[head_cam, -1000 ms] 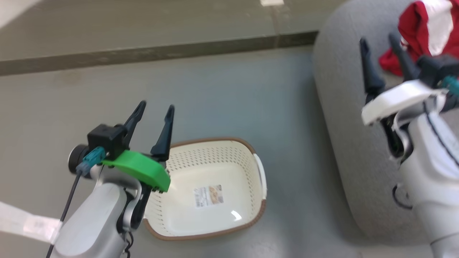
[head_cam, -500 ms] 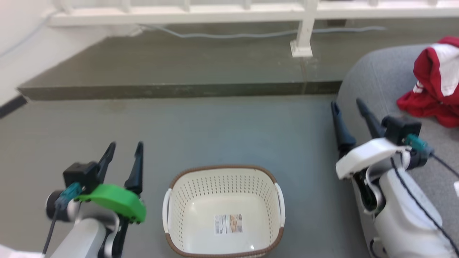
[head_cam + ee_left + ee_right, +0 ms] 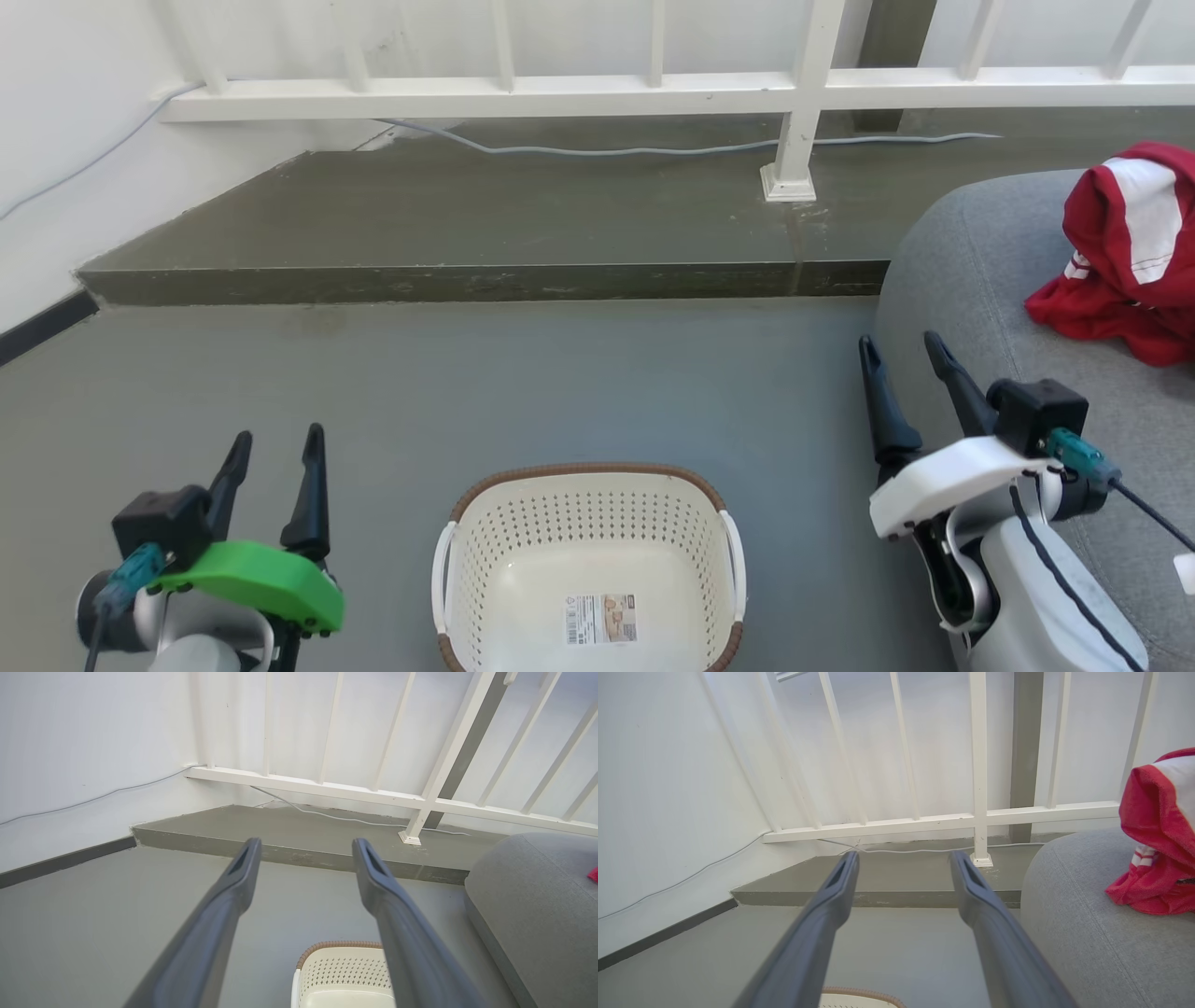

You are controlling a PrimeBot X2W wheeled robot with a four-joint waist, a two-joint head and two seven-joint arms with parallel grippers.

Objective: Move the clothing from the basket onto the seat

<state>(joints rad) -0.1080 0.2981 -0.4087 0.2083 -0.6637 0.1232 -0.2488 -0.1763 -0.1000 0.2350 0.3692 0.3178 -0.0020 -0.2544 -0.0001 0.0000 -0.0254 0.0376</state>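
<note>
Head view, lower left corner: left gripper [image 3: 280, 434], green-cowled, pointing up the frame, both dark fingers spread wide, holding nothing, hovering over bare grey floor [image 3: 560, 383]. Lower right: right gripper [image 3: 901, 339], white-cowled, just as wide open, gripping nothing. Tips straddling the left edge of the seat [image 3: 971, 271] in the frame; touching it or clear above it, impossible to tell from here.

Bottom centre, between the two arms: basket [image 3: 583, 469], upright on the floor, brown rim up, cream bottom on show with a barcode sticker [image 3: 600, 618] stuck to it.

And over at the right edge, upper half of the frame: clothing [image 3: 1116, 280], a crumpled red heap with a white panel, lying on top of the grey seat, well apart from the basket.

Across the top: white railing [image 3: 653, 93], with a pale cable [image 3: 607, 149] trailing along the raised concrete step [image 3: 467, 280] below it.

Over to the left wrist view: two fingers wide apart up the middle, basket rim peeking in at the bottom edge beside the right-hand finger, seat at the right, a sliver of red at the far right edge.

Right wrist view: same wide spread, red clothing high at the right edge resting on the seat, a curve of brown basket rim at the very bottom.
</note>
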